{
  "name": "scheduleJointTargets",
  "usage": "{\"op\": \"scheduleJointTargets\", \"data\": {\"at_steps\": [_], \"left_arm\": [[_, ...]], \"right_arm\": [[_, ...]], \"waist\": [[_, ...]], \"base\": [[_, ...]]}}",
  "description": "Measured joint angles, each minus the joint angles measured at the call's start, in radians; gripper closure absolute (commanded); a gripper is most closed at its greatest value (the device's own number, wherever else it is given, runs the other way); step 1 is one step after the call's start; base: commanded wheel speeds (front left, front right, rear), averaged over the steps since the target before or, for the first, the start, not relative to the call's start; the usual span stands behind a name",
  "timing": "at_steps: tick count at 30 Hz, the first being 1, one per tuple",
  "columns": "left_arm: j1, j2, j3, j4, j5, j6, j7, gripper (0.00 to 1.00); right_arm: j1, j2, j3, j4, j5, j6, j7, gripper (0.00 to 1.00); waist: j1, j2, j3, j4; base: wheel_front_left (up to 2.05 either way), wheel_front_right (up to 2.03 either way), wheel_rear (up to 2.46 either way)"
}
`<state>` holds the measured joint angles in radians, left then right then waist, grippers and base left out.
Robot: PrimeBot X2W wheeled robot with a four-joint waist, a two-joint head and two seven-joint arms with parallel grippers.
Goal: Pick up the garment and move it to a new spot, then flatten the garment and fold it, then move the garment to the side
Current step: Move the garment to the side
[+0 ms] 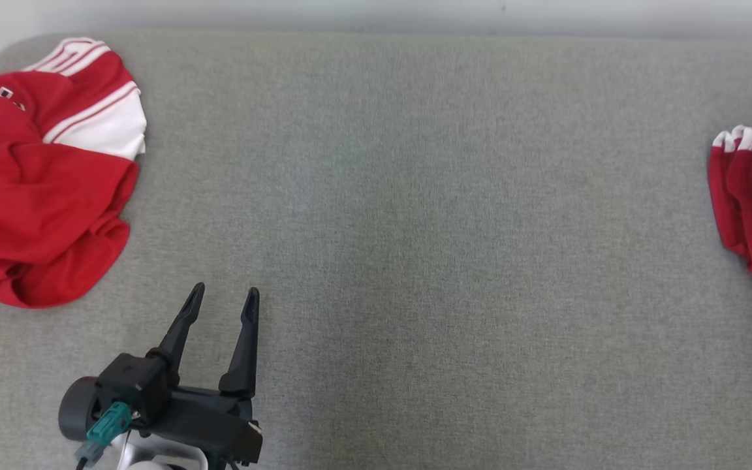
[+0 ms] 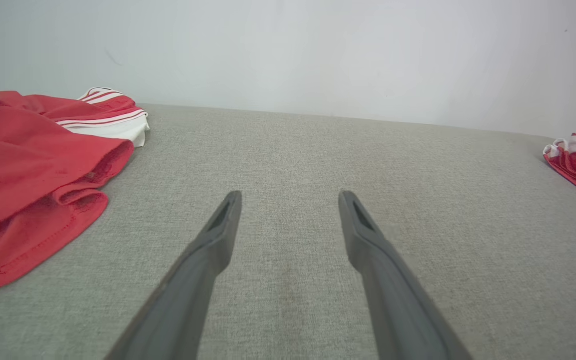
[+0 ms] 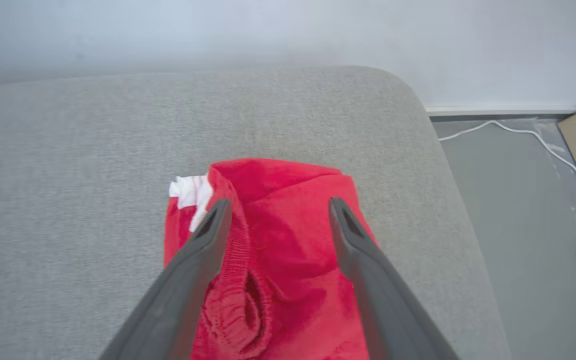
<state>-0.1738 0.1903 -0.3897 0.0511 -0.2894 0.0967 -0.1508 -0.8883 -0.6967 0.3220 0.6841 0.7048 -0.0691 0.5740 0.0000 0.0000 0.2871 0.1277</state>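
Right gripper (image 3: pixel 275 205) here, my two dark fingers standing wide apart with nothing pinched between them, hanging just over the red shorts (image 3: pixel 288 280). The bundle sits at the right end of the grey cushion (image 1: pixel 415 196), near its rounded corner, with the floor (image 3: pixel 508 225) and a white cable (image 3: pixel 543 145) beyond.

This is light, floppy cloth, I'd say. It has no stiffness and will sag and unfold from whatever point I lift, though the knit looks grippy rather than slippery. The best hold, to my mind, is the gathered elastic waistband (image 3: pixel 240 305), which is thick enough to pinch firmly. I'd take all the layers at one edge if the fold is to survive.

The look of it: bright red, folded into a compact, slightly lumpy packet, the ribbed band bunched on the near side, a scrap of white trim (image 3: pixel 188 192) peeping out at the far left corner.

Over on the left, my left gripper (image 1: pixel 226 297) hovers with its fingers spread above bare cushion. A red-and-white jersey (image 1: pixel 36 196) lies rumpled at the left end, well apart from the shorts.
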Motion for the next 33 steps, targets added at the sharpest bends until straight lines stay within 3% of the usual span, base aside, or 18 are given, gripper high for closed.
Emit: {"op": "scheduleJointTargets", "data": {"at_steps": [8,14,20,23,33], "left_arm": [[0.01,0.002,0.012,0.031,-0.001,0.001,-0.006,0.0],[0.053,0.002,0.016,0.035,-0.001,0.009,-0.007,0.0],[0.074,0.002,0.019,0.036,-0.001,0.01,-0.007,0.0],[0.095,0.003,0.026,0.041,-0.001,0.013,-0.006,0.0],[0.154,0.002,0.051,0.056,-0.002,0.019,-0.001,0.0]], "right_arm": [[0.119,0.126,-0.01,-0.1,0.052,0.056,-0.168,0.0],[0.196,0.204,-0.007,-0.19,0.073,0.066,-0.269,0.0],[0.299,0.273,-0.023,-0.269,0.086,0.055,-0.391,0.0],[0.37,0.302,-0.046,-0.312,0.089,0.032,-0.476,0.0],[0.577,0.336,-0.021,-0.41,0.032,-0.004,-0.612,0.0]], "waist": [[-0.0001,0.0,-0.074,-0.002],[-0.0002,0.0,-0.122,-0.009],[-0.0002,0.0,-0.17,-0.022],[-0.0002,-0.0001,-0.201,-0.03],[-0.0002,-0.0001,-0.277,-0.051]], "base": [[0.0,0.0,0.0],[0.0,0.0,0.0],[0.0,0.0,0.0],[0.0,0.0,0.0],[0.0,0.0,0.0]]}}
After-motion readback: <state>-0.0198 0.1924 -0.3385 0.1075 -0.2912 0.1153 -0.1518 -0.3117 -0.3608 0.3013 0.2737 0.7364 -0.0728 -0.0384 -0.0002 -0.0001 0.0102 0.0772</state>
